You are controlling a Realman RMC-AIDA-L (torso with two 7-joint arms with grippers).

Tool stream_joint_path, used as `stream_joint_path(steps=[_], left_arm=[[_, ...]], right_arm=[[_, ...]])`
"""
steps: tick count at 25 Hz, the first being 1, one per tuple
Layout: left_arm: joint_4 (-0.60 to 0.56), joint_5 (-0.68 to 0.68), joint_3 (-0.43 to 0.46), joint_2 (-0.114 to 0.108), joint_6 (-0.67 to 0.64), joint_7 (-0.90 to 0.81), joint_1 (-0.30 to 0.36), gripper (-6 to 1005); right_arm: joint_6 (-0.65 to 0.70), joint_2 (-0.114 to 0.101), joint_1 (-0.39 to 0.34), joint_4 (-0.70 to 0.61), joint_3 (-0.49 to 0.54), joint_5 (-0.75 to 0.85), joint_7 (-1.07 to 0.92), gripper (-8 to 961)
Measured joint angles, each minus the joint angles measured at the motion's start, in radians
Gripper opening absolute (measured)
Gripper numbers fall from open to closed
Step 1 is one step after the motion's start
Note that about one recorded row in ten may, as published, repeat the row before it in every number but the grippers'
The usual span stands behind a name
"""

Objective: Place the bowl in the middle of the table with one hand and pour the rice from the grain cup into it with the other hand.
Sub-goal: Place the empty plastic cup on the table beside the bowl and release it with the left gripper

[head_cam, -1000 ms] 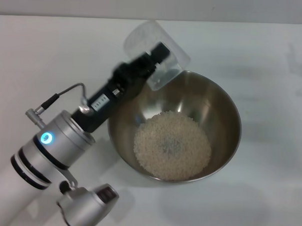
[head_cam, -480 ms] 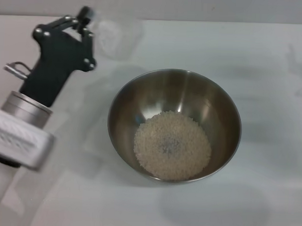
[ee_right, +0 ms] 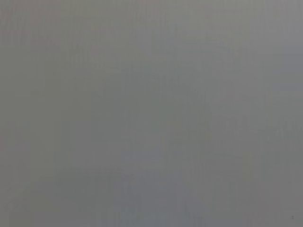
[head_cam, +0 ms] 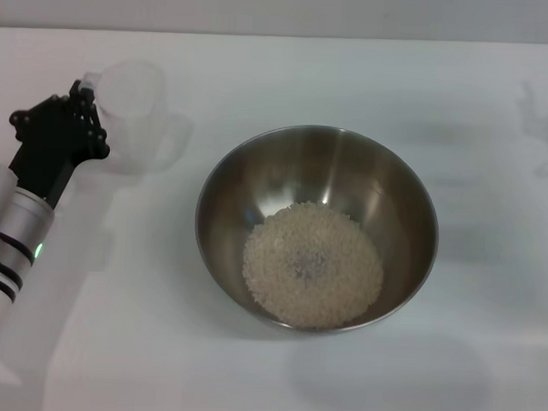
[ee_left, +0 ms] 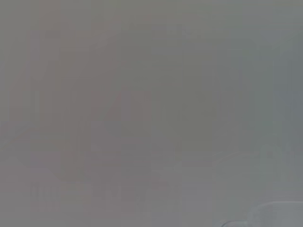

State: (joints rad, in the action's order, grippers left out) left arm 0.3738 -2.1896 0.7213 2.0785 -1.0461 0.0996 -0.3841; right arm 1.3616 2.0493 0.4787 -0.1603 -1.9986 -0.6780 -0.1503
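Note:
The steel bowl point(head_cam: 317, 227) stands in the middle of the white table point(head_cam: 485, 360). A pale heap of rice point(head_cam: 312, 264) lies in its bottom. The clear grain cup point(head_cam: 130, 104) is upright at the far left, well apart from the bowl, and looks empty. My left gripper point(head_cam: 82, 94) is at the cup's left side, shut on its handle side. The right gripper is out of view. Both wrist views show flat grey, the left one also a faint clear edge at bottom right.
The table's far edge point(head_cam: 354, 38) runs along the top of the head view. My left arm point(head_cam: 9, 239) lies along the left edge. Bare tabletop surrounds the bowl.
My left gripper has swung the grain cup away from above the bowl's rim to the far left and turned it upright. The bowl and rice have not moved.

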Motion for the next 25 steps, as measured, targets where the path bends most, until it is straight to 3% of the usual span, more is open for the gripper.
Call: stream_joint_path(steps=[12,25], left_arm=[[-0.003,0.004,-0.004,0.001,0.114,-0.055,0.004,38],[-0.009,0.005,-0.012,0.002,0.138,-0.053,0.007,39]], right_arm=[[0.001,0.0,0.002,-0.001,0.0,0.0,0.0,552],[0.001,-0.004,0.009,-0.001,0.0,0.0,0.0,552]])
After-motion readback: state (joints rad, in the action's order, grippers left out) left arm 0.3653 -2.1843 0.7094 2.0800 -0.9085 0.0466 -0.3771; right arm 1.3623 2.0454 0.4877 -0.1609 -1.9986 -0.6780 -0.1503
